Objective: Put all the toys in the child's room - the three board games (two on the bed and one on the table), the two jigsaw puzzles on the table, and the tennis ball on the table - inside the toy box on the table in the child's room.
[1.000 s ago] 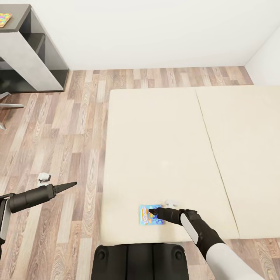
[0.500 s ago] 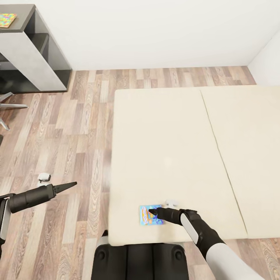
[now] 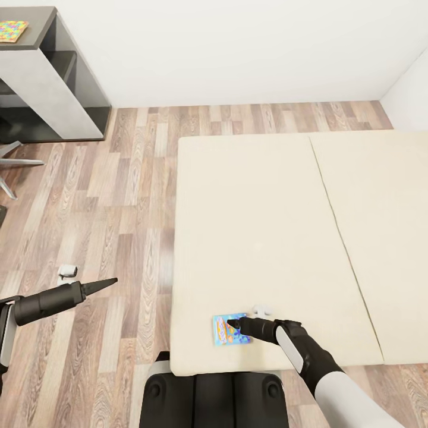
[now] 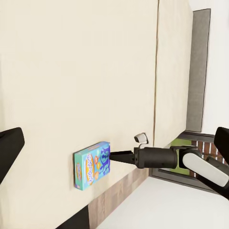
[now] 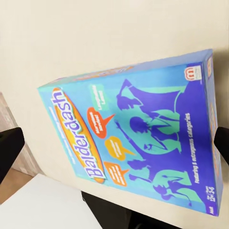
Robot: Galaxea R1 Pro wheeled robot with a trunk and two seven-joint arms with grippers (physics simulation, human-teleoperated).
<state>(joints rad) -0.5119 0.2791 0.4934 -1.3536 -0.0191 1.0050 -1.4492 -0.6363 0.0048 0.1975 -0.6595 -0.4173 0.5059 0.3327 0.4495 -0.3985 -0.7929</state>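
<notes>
Head view gives us the cream-covered bed (image 3: 267, 238) filling the middle and 3 o'clock side, with a small blue board game box (image 3: 229, 329) lying flat near its 6 o'clock edge. From the right wrist view we read "Balderdash" on that box (image 5: 138, 138), printed over purple figures on a teal ground. Our right pincer (image 3: 230, 324) sits low over the box's 3 o'clock side, tip against or just above the lid; its fingers stand wide open. The left wrist view shows that same pincer (image 4: 110, 155) meeting the box (image 4: 91, 165) edge, with the grey headboard (image 4: 198, 67) beyond.

Our left pincer (image 3: 113, 280) hovers over the wood-plank floor (image 3: 107, 196) at 8 o'clock, well apart from the bed, wide open and holding nothing. At 11 o'clock stands the grey surface (image 3: 41, 77), and on its dark top lies one multicoloured jigsaw puzzle (image 3: 13, 31), well apart from the game box.
</notes>
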